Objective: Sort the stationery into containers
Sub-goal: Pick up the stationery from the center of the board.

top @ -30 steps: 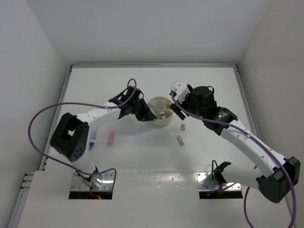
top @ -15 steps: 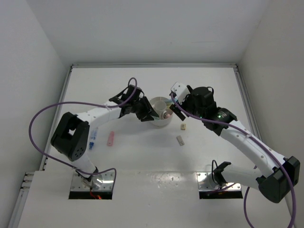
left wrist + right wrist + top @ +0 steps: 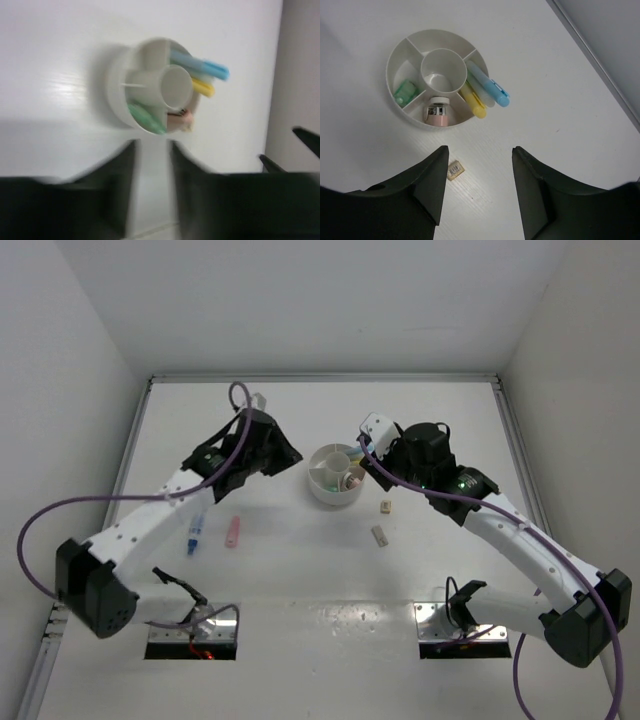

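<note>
White table [image 3: 300,570] is carrying your organiser [image 3: 435,42], four markers already sitting in it. Your right gripper [image 3: 480,148] is hanging wide and empty at its 3 o'clock, likely for the tan block [image 3: 455,170] at 5 o'clock. Your left gripper [image 3: 152,145], narrow and empty, is hovering at 9 o'clock.

Smooth white plastic organiser [image 3: 402,67], faintly glossy white table [image 3: 545,125], matt black right claw [image 3: 480,155]

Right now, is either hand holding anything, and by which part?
Nothing is held: the left hand and the right hand are both empty, jaws apart.
</note>
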`<action>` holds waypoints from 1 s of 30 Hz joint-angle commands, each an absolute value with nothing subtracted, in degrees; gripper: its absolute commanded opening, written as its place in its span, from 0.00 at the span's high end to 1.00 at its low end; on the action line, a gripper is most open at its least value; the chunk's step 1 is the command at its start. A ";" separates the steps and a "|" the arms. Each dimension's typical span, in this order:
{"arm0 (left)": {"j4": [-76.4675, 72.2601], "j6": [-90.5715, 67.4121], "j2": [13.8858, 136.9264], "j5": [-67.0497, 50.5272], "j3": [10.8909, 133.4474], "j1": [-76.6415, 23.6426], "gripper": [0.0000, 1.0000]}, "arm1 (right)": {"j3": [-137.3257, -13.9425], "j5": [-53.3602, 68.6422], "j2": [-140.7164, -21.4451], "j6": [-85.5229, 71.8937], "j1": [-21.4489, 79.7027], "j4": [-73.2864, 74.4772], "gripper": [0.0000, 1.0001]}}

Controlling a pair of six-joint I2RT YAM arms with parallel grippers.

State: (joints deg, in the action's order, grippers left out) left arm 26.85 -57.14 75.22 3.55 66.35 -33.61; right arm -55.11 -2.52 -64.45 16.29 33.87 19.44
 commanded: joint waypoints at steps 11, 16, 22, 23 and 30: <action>42.39 -65.15 68.72 25.24 39.30 -25.06 0.02 | -55.20 -0.88 -62.58 16.00 33.66 17.84 0.49; 41.48 -61.79 74.09 22.67 38.58 -22.24 0.04 | -55.20 -0.88 -61.97 16.00 33.66 17.84 0.49; 36.04 -56.43 75.93 21.01 39.81 -21.01 0.10 | -54.58 -0.88 -61.26 16.00 33.66 17.84 0.48; 35.51 -55.73 76.72 20.48 40.42 -21.01 0.14 | -54.58 -0.88 -61.26 16.00 33.66 17.84 0.48; 34.98 -52.57 87.88 17.49 45.17 -20.48 0.36 | -54.58 -0.88 -60.74 16.00 33.66 17.84 0.48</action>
